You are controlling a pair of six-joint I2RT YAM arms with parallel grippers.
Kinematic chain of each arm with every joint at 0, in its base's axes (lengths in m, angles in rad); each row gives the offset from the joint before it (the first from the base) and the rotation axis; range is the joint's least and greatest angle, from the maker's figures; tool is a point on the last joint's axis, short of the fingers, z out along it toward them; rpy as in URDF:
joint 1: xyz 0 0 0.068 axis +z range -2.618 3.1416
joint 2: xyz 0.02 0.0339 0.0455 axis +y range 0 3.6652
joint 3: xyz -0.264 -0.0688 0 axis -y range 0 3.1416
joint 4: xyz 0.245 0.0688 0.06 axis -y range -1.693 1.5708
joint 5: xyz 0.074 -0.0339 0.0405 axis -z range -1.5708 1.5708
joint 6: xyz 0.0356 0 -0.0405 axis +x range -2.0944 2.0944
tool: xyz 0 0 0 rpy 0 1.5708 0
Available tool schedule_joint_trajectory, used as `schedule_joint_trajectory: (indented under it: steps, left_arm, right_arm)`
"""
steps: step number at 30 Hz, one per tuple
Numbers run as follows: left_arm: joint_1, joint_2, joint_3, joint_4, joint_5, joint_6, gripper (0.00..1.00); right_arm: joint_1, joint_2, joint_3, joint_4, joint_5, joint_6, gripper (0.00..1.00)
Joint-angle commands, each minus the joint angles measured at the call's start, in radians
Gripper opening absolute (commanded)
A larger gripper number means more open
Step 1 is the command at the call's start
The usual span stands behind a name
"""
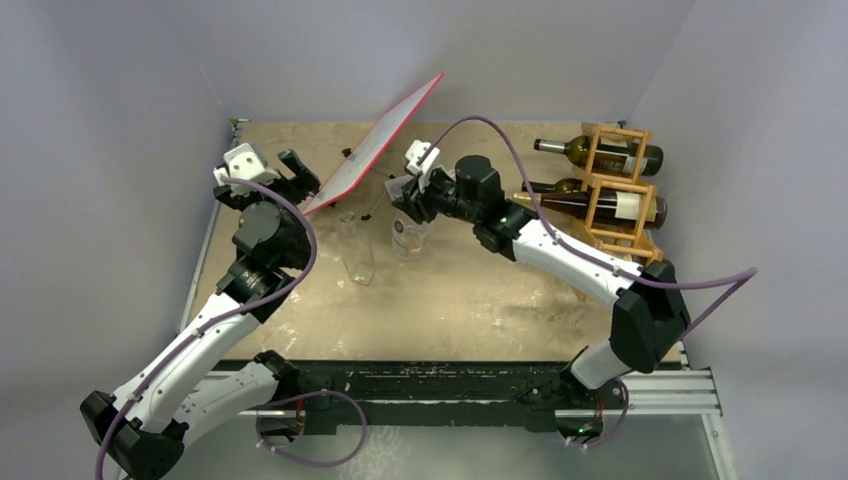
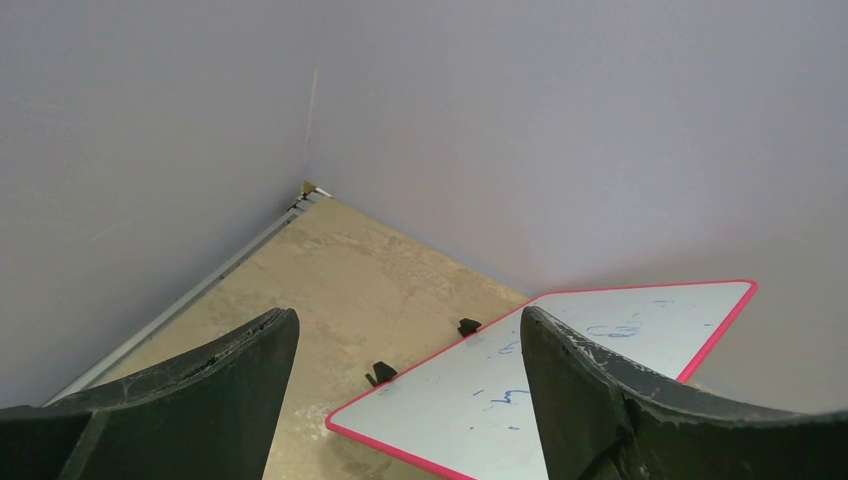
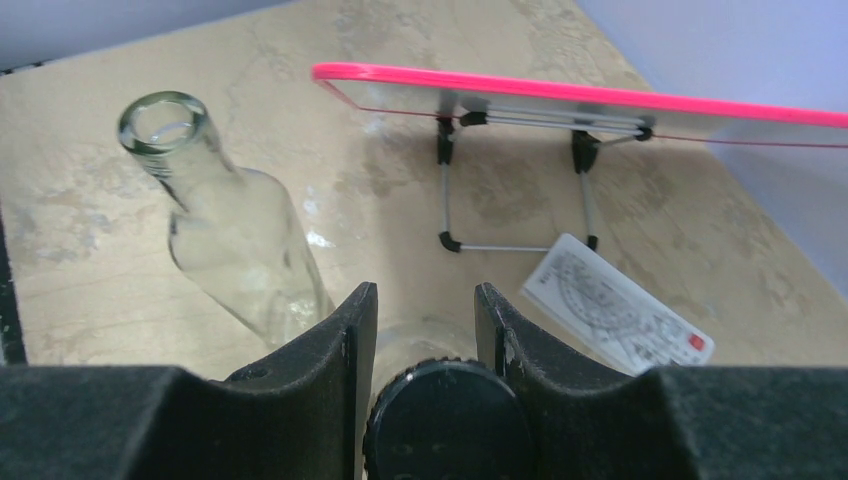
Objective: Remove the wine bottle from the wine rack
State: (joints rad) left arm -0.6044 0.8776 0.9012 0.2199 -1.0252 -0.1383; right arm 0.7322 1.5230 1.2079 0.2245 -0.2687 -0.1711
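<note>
Right jaws: the right gripper (image 3: 425, 300) is clenched on the neck of a capped clear bottle (image 3: 447, 425), one finger on each side at its black cap
Left jaws: the left gripper (image 2: 405, 320) is released, its fingers spread wide with nothing between them
Held bottle: the capped clear bottle (image 1: 410, 236) stands upright under the right gripper (image 1: 405, 195), near the middle of the table (image 1: 480, 300); I cannot tell whether its base rests on the surface
Beside it: an uncapped clear bottle (image 3: 235, 240) stands just to the left of the held one, open mouth up; from above it shows at (image 1: 357, 250), apart from the capped one
Behind both: a red-edged board (image 1: 375, 150) is propped at a slant near the back wall; a protractor (image 3: 620, 318) lies flat on the table below it
Left arm: the left gripper (image 1: 298, 170) hangs at the back left, just beside the lower end of the red-edged board (image 2: 560, 380), which carries faint blue marks
Wine rack: the wine rack (image 1: 622, 181) sits at the back right of the table, well apart from both grippers
Wine bottles: an upper wine bottle (image 1: 570, 150) and a lower wine bottle (image 1: 565, 199) both lie on their sides in the rack's cells, necks pointing left, neither touched by a gripper
</note>
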Motion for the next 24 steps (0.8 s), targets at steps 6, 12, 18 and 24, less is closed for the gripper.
schedule_joint_trajectory:
  steps: [6, 12, 18, 24]
  left_arm:
    - [-0.003, -0.005, 0.009, 0.038, 0.0, 0.01, 0.81]
    - [-0.002, -0.004, 0.008, 0.038, 0.0, 0.009, 0.81]
    - [-0.004, -0.001, 0.008, 0.036, 0.004, 0.004, 0.81]
    - [-0.003, 0.001, 0.008, 0.036, 0.004, 0.004, 0.81]
  right_arm:
    - [0.054, 0.014, 0.014, 0.314, -0.054, 0.03, 0.0]
    - [0.066, 0.019, -0.033, 0.368, -0.069, 0.046, 0.0]
    - [0.075, 0.025, -0.071, 0.406, -0.07, 0.05, 0.0]
    - [0.087, 0.034, -0.082, 0.421, -0.082, 0.03, 0.0]
